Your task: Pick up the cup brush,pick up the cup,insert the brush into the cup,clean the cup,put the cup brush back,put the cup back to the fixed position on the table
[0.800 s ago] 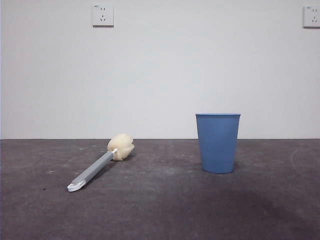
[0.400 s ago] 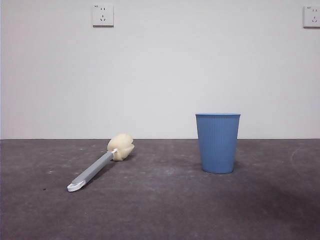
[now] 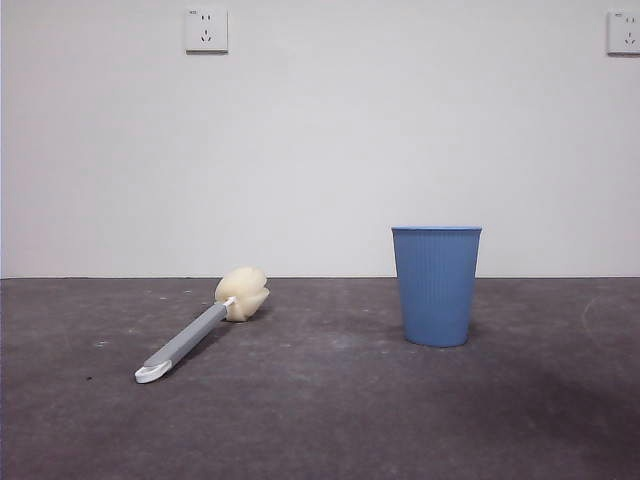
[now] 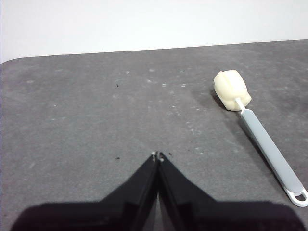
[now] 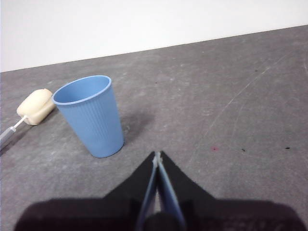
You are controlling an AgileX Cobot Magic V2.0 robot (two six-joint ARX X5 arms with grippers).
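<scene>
Writing: none legible.
Left hand (image 4: 158, 155): pressed together, above bench (image 4: 86, 120), near cup brush (image 4: 260, 132).
Right hand (image 5: 157, 155): pressed together, near upright cup (image 5: 91, 115).

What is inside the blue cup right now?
Nothing that shows. The right wrist view looks into the cup from above and only bare blue inner wall is visible; its very bottom is hidden by the near rim. The brush lies apart on the table.
</scene>
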